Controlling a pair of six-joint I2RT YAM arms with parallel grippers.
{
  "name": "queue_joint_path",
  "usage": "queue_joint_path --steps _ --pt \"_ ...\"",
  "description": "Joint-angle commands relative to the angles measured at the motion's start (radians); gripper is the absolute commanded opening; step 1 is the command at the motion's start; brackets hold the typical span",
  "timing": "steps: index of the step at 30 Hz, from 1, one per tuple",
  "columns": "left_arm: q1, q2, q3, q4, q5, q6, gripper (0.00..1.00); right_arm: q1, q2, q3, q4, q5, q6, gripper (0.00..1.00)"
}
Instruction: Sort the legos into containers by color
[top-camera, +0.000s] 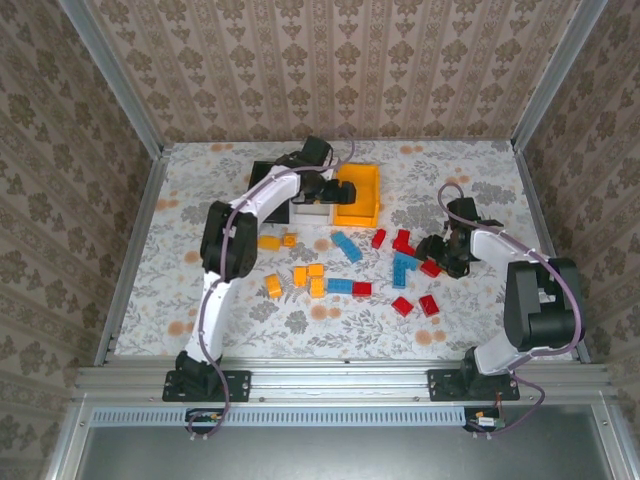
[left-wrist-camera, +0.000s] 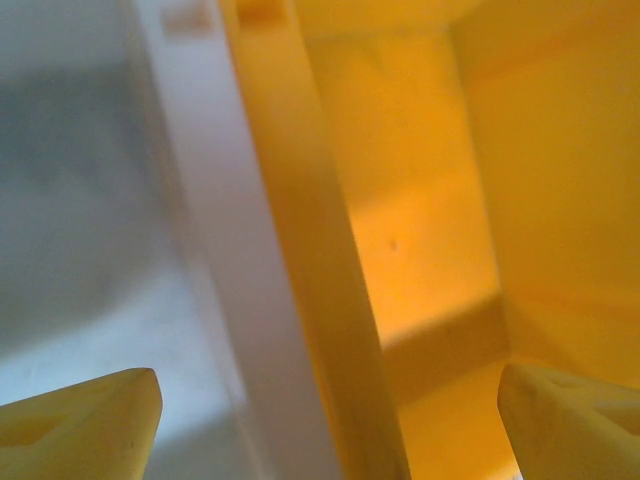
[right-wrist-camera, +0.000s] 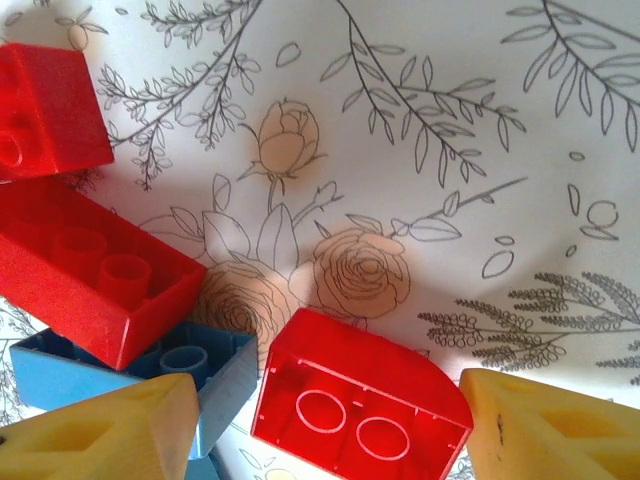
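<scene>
The right claw (right-wrist-camera: 325, 432) stands open, low over the bench (right-wrist-camera: 450, 150); its yellow fingers (right-wrist-camera: 100, 435) sit either side of a red brick (right-wrist-camera: 360, 400) that lies hollow side up; the right finger is at the brick's edge, the left one a little apart from it. A blue brick (right-wrist-camera: 200, 370) lies just beside the left finger; a second red one (right-wrist-camera: 90, 280) rests partly on that blue brick, and a third (right-wrist-camera: 45, 110) lies beyond it. From above, the right claw (top-camera: 442, 255) is at the right end of the scatter, with the red brick (top-camera: 430, 268) under it.

The left claw (left-wrist-camera: 325, 430) is wide open with nothing held; it hangs over the line where the white bin (left-wrist-camera: 200, 200) and the orange bin (left-wrist-camera: 420, 200) stand side by side, walls touching or nearly so. From above, the left claw (top-camera: 322, 190) is at the back of the bench (top-camera: 200, 290); the orange bin (top-camera: 365, 195) is to the right, the white bin (top-camera: 312, 213) beside it, the black bin (top-camera: 262, 178) left of that.

Nearer than the bins lie the loose bricks: yellow bricks (top-camera: 299, 275) to the left, blue bricks (top-camera: 340, 285) in the middle, red bricks (top-camera: 402, 306) mostly to the right.
</scene>
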Motion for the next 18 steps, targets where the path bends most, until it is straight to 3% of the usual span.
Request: queue_joint_path --steps 1,15,18 --pt "0.016 -0.176 -0.088 0.033 -0.007 -0.005 0.90 -0.003 0.045 0.012 -0.020 0.060 0.049 0.68" --pt "0.134 -0.595 -0.534 0.111 -0.023 0.003 0.91 0.001 0.131 0.033 -0.020 0.112 0.060 0.64" --pt "0.162 -0.654 -0.609 0.122 -0.026 0.003 0.91 0.010 0.142 0.037 -0.020 0.112 0.057 0.57"
